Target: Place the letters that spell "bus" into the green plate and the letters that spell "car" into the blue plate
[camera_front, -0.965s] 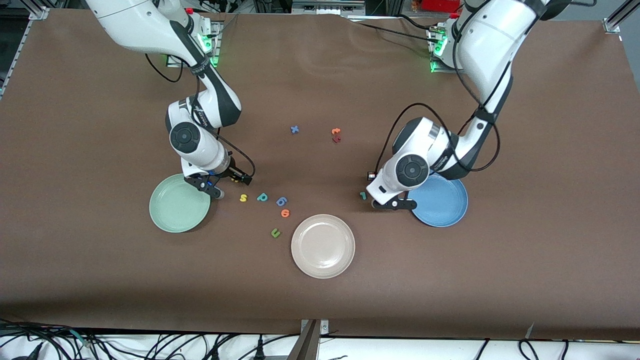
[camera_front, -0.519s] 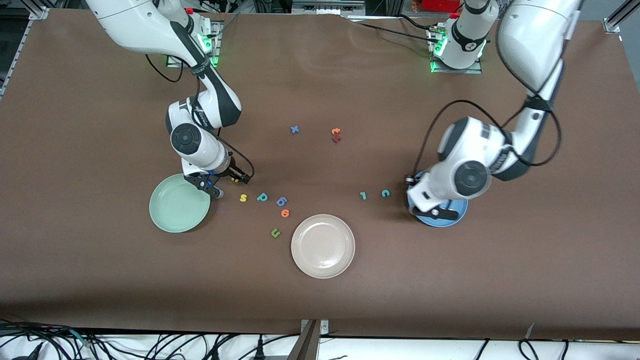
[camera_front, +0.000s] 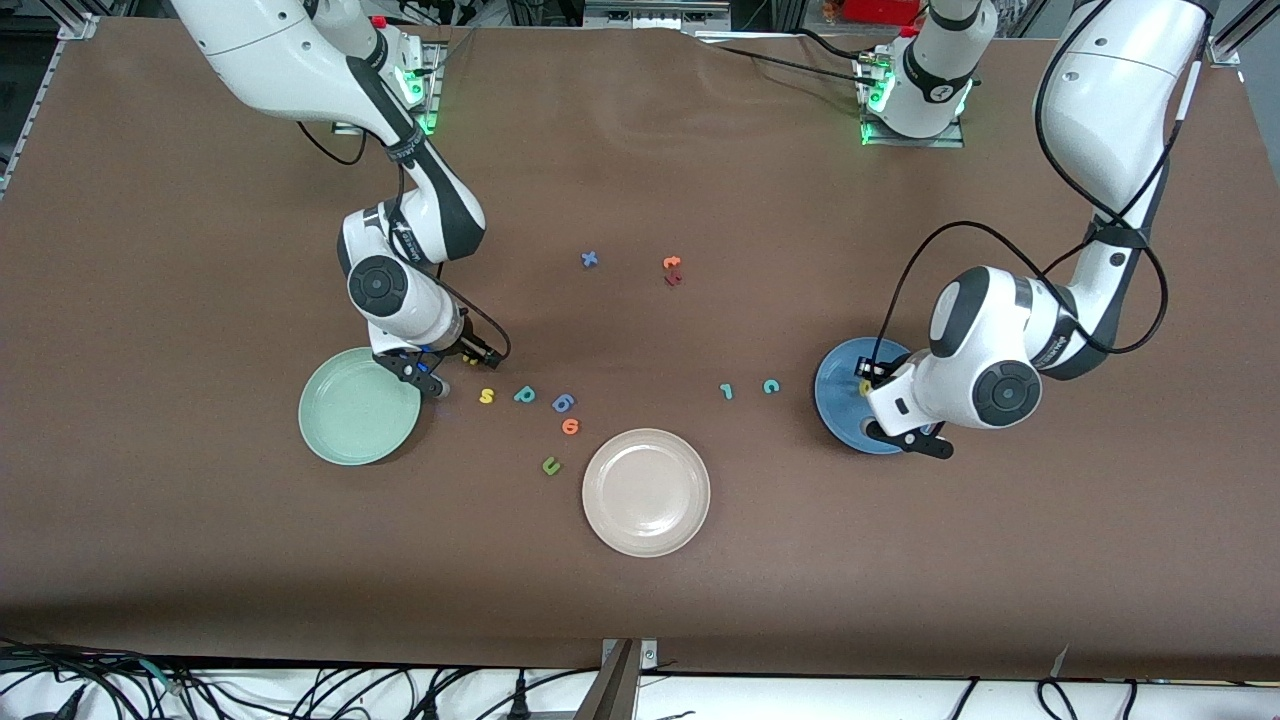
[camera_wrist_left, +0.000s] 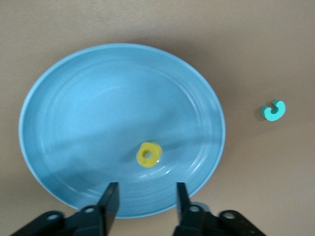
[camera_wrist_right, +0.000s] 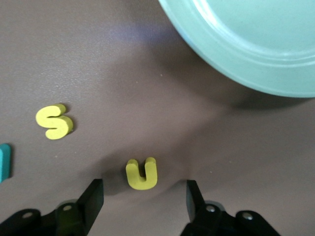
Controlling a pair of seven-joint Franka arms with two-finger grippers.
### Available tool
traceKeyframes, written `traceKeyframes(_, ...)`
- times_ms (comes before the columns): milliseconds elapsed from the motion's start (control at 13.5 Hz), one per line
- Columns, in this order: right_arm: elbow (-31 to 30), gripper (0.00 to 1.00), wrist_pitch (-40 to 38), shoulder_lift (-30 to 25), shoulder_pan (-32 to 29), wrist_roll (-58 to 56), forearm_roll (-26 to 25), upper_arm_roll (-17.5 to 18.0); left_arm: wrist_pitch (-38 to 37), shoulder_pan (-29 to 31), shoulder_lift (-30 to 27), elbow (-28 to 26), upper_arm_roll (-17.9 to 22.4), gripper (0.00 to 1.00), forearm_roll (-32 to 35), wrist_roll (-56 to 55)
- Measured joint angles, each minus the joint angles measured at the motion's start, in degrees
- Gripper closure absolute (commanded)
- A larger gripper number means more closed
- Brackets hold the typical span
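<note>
The blue plate (camera_front: 835, 385) (camera_wrist_left: 74, 123) holds the yellow "a" (camera_wrist_left: 148, 154) (camera_front: 865, 386). My left gripper (camera_front: 908, 438) (camera_wrist_left: 143, 189) hangs open over that plate's rim, holding nothing. The teal "c" (camera_front: 771, 386) (camera_wrist_left: 273, 110) and teal "r" (camera_front: 727, 391) lie on the table beside the plate. My right gripper (camera_front: 425, 380) (camera_wrist_right: 143, 187) is open just over the yellow "u" (camera_wrist_right: 142, 173), beside the green plate (camera_front: 359, 405) (camera_wrist_right: 256, 44). The yellow "s" (camera_front: 487, 396) (camera_wrist_right: 54, 121) and teal "b" (camera_front: 524, 395) lie close by.
A beige plate (camera_front: 646, 492) sits nearest the front camera, mid-table. A blue "6" (camera_front: 563, 402), an orange "6" (camera_front: 570, 426) and a dark green "u" (camera_front: 550, 465) lie near the "b". A blue "x" (camera_front: 590, 259), an orange "t" (camera_front: 672, 263) and a dark red letter (camera_front: 673, 279) lie toward the bases.
My left arm swung from beside the "r" and "c" to over the blue plate and opened; the yellow "a" now lies in the plate. My right gripper hardly moved.
</note>
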Motion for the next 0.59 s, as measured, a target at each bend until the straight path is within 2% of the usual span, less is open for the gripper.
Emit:
traceKeyframes(148,0.0,0.40,0.2,0.2,0.0,0.0,0.0,0.0,0.2,-0.8,0.0,0.5,-0.3,0.00,0.0,0.0)
traceKeyframes(445,0.2,0.91,0.7,0.3,0.0,-0.2,-0.1,0.0,1.3,-3.5,0.1,1.3,-0.6,0.00,0.0,-0.8)
traceKeyframes(519,0.4,1.00,0.8,0.2,0.0,-0.5,-0.1,0.0,1.8,-4.6,0.3,1.5,-0.6,0.00,0.0,-2.5)
traceKeyframes(594,0.5,1.00,0.7,0.2,0.0,-0.9,-0.1,0.0,2.6,-5.7,0.8,1.9,-0.7,0.00,0.0,-4.8)
